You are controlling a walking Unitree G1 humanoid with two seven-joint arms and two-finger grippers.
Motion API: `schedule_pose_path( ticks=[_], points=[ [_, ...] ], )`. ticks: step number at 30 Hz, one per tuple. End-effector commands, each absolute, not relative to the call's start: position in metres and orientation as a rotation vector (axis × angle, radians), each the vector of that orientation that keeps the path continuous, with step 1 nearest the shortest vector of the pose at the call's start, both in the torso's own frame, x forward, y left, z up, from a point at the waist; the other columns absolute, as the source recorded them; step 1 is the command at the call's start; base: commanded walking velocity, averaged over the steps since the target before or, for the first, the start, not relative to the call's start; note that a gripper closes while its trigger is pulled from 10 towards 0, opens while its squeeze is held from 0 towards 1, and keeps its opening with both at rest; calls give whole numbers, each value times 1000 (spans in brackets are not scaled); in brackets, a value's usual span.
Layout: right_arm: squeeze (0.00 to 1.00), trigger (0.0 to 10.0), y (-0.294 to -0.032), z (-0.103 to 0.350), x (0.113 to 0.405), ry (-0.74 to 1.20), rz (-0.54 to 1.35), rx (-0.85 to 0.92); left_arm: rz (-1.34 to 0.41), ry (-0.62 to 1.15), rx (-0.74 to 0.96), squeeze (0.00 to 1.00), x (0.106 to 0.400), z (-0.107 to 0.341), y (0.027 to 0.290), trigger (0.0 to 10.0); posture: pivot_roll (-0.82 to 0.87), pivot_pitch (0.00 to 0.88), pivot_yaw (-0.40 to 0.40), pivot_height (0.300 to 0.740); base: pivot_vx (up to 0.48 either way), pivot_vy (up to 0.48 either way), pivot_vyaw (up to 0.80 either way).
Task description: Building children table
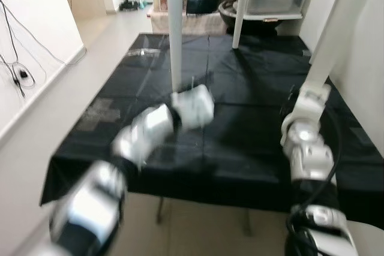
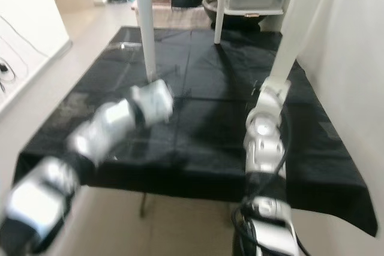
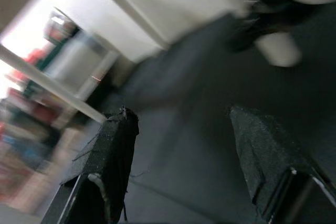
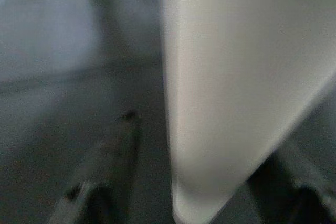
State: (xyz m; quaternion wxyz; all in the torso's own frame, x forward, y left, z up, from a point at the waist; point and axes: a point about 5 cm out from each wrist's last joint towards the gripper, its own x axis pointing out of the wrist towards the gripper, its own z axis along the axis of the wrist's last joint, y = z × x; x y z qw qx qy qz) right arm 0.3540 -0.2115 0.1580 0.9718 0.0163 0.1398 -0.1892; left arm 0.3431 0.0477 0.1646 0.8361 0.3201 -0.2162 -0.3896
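A children's table stands upright on a low surface covered in black cloth [image 1: 252, 148], its white legs rising with their long axes near vertical. The left leg [image 1: 174, 34] is a smooth round post at about 11 o'clock from the cloth's middle, its foot meeting the cloth just behind the left arm's wrist. The left arm, blurred silver with rounded segments, reaches in from 7 o'clock; in its wrist view the left gripper [image 3: 181, 129] has its two black textured fingers [image 3: 118, 135] spread wide apart over dark cloth, holding nothing. A second leg [image 1: 242, 7] stands farther back toward 12 o'clock, leaning a little. The right leg [image 1: 333, 28] tilts from 3 o'clock up toward 1 o'clock, and the right arm runs up along it. In the right wrist view the right gripper [image 4: 210, 129] has one dark finger on either side of this pale smooth leg; whether they press on it is too blurred to tell. Bare cloth lies open between the arms, and pale floor [image 1: 72, 88] runs along its left edge.
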Motion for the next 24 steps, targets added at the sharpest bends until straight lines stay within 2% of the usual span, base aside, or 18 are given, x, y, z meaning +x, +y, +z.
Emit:
schedule_pose_path(
  ticks=[1, 3, 4, 10, 12, 15, 18, 19, 22, 23, 24],
  points=[
    [153, 10000, -206, 163, 354, 267, -340, 33, -861, -485, 630, 0, 327, 165, 42, 10000, 179, 18, -5, 740, 0, 0, 0],
    [153, 10000, -206, 163, 354, 267, -340, 33, -861, -485, 630, 0, 327, 165, 42, 10000, 179, 18, -5, 740, 0, 0, 0],
    [0, 10000, -206, 164, 349, 250, -325, 23, -881, -472, 611, 0, 316, 156, 42, 10000, 176, 17, -7, 740, 0, 0, 0],
    [0, 10000, -213, 167, 318, 159, -254, -33, -805, -355, 493, 0, 295, 139, 60, 10000, 166, 13, -8, 740, 0, 0, 0],
    [0, 10000, -209, 162, 296, 88, -129, -29, -759, -272, 394, 0, 283, 132, 69, 10000, 162, 9, -11, 740, 0, 0, 0],
    [0, 10000, -205, 158, 288, 74, -76, -24, -754, -248, 362, 0, 279, 129, 71, 10000, 159, 2, -11, 740, 0, 0, 0],
    [0, 10000, -197, 149, 275, 59, 1, 19, -743, -199, 308, 0, 271, 124, 75, 10000, 157, 0, -16, 740, 0, 0, 0],
    [0, 10000, -184, 141, 261, 38, 74, 44, -727, -153, 265, 0, 263, 120, 77, 10000, 157, 0, -18, 740, 0, 0, 0],
    [0, 10000, -176, 139, 256, 28, 101, 47, -718, -139, 254, 0, 261, 118, 78, 10000, 156, 0, -21, 740, 0, 0, 0],
    [0, 10000, -164, 135, 248, 23, 131, 64, -708, -114, 234, 0, 255, 115, 77, 10000, 153, 0, -22, 740, 0, 0, 681],
    [0, 10000, -164, 135, 248, 23, 131, 64, -708, -114, 234, 0, 255, 115, 77, 10000, 153, 0, -22, 740, 0, 0, 681]
  ],
)
